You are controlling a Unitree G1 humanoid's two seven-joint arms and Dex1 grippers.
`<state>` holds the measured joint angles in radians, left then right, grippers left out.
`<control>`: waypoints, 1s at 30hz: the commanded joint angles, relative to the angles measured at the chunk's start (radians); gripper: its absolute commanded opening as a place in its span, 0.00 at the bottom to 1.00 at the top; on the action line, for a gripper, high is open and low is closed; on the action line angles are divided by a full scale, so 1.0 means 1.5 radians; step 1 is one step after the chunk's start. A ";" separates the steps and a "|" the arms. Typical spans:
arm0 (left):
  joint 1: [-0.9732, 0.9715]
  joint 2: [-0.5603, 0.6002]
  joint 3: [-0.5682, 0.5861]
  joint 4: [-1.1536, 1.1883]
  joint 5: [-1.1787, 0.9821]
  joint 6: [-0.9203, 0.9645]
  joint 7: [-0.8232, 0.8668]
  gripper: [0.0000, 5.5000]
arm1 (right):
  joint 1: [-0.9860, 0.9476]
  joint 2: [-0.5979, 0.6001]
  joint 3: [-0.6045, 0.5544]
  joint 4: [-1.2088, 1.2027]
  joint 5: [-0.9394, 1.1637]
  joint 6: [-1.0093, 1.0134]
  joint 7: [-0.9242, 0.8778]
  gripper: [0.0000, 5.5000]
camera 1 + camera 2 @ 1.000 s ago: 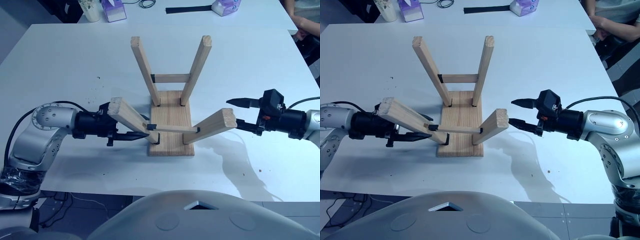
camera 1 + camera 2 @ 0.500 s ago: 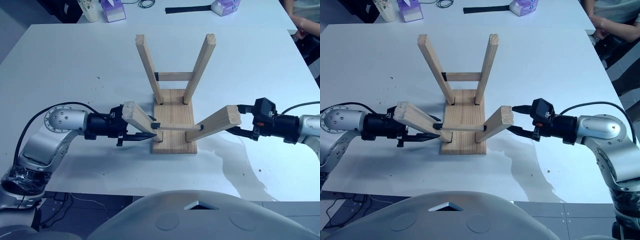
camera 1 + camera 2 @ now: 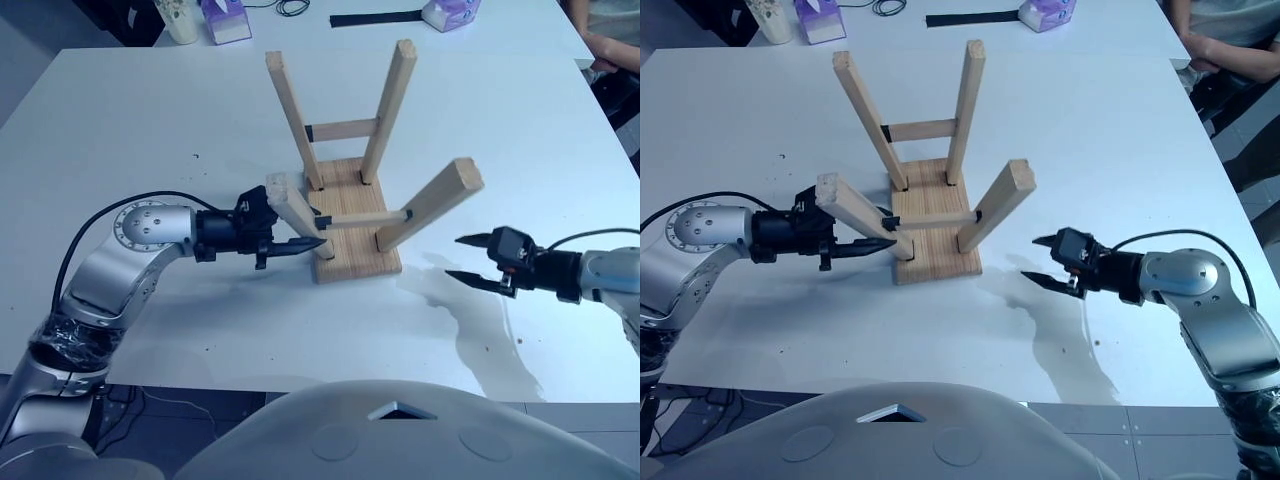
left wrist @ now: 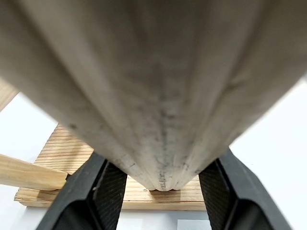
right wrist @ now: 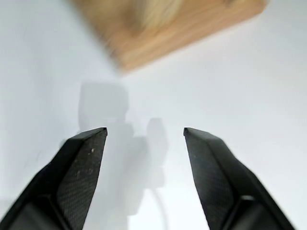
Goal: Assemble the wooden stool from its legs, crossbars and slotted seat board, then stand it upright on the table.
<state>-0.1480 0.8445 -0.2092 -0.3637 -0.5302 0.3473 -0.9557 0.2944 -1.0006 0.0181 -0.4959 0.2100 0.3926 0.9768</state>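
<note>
Head view: upside-down stool (image 3: 347, 195) in the middle of the table (image 3: 150, 130), seat board (image 3: 357, 245) flat on the top, legs up. Far legs (image 3: 293, 120) at 12 o'clock, joined by a crossbar (image 3: 343, 130). Near pair leaning out toward 10 and 2 o'clock, second crossbar (image 3: 365, 217) between them. At 9 o'clock of the board, left gripper (image 3: 305, 238) clamped on the near left leg (image 3: 292, 207), fingertips well above the board. At 4 o'clock, right gripper (image 3: 455, 257) spread wide, apart from the near right leg (image 3: 430, 205), over bare table.

Left wrist view: leg looming large between two black pads (image 4: 108, 189), both pressed against its sides. Board edge and a crossbar end beyond.

Right wrist view: fingers (image 5: 81, 167) held wide apart, white table between them. Blurred board corner ahead.
</note>
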 commanded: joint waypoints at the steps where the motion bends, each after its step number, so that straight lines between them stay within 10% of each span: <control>1: 0.016 0.002 -0.039 0.008 0.057 0.058 0.013 0.38 | 0.025 0.006 0.003 -0.096 0.062 0.022 0.024 0.53; 9: 0.027 0.003 -0.053 0.000 0.067 0.060 0.009 0.38 | -0.210 0.213 -0.004 -0.258 0.413 0.213 -0.226 0.41; 24: -0.002 0.003 -0.073 0.006 0.070 0.064 -0.014 0.38 | -0.317 0.419 0.183 -0.176 0.153 0.142 -0.460 0.12; 30: -0.017 0.006 -0.077 0.016 0.070 0.063 -0.029 0.38 | -0.207 0.374 0.308 -0.045 0.011 0.114 -0.453 0.00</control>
<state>-0.2062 0.8237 -0.2608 -0.3734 -0.5009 0.3766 -0.9589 -0.0809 -0.3867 0.4136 -0.6425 0.3036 0.5646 0.2889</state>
